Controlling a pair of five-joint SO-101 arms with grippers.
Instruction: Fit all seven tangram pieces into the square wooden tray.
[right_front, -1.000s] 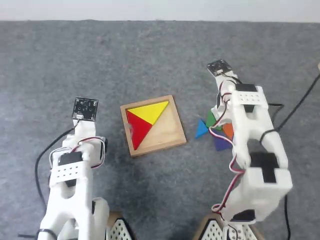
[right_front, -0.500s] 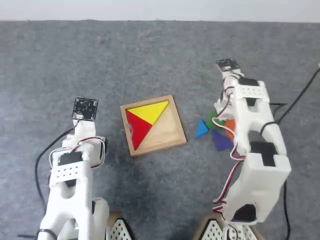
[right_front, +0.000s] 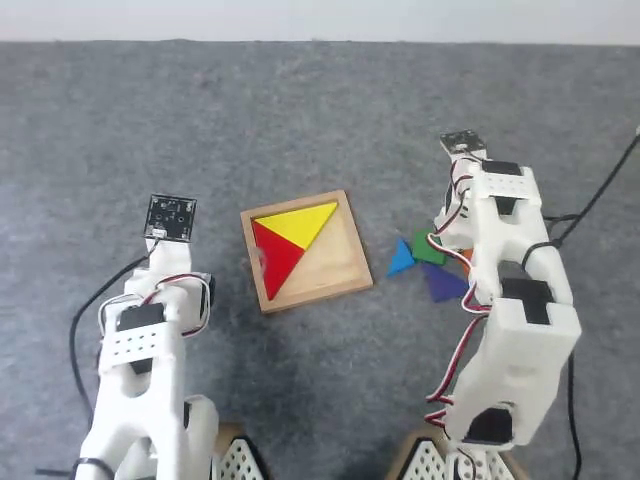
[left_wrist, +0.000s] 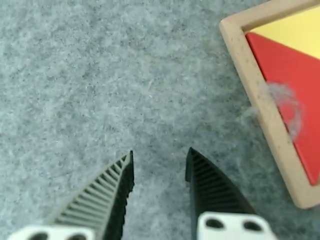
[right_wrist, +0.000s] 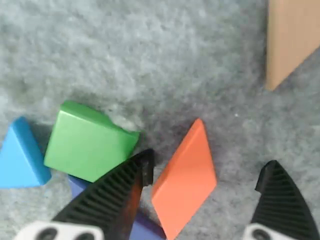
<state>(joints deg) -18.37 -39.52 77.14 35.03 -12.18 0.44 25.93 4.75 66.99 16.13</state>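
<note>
**Two pieces in, the rest waiting at the right**

The task looks to be in its early part. The square wooden tray (right_front: 335, 262) lies mid-bench, turned slightly askew. Two large triangles sit in it: the red triangle (right_front: 275, 255) against its left rim and the yellow triangle (right_front: 298, 222) along its far rim. They meet edge to edge, and the right and near half of the tray floor is bare wood.

To the right of the tray, at least four loose pieces are clustered on the bench. The blue triangle (right_front: 401, 258) is nearest the tray, and the green square (right_front: 428, 250) is just beside it. The purple piece (right_front: 442, 283) is probably a triangle, though the arm covers part of it. The orange parallelogram (right_wrist: 185, 177) lies under the right arm's wrist. All of these have yet to go in.

The left jaws are parted a little and hold nothing. They hang over bare bench just beside the tray's left rim.

The right jaws are spread wide and empty, with the orange parallelogram between them. One fingertip sits at the green square's corner, over the purple piece, and the other is out on the far side of the parallelogram. I cannot tell whether either tip touches anything.
</note>
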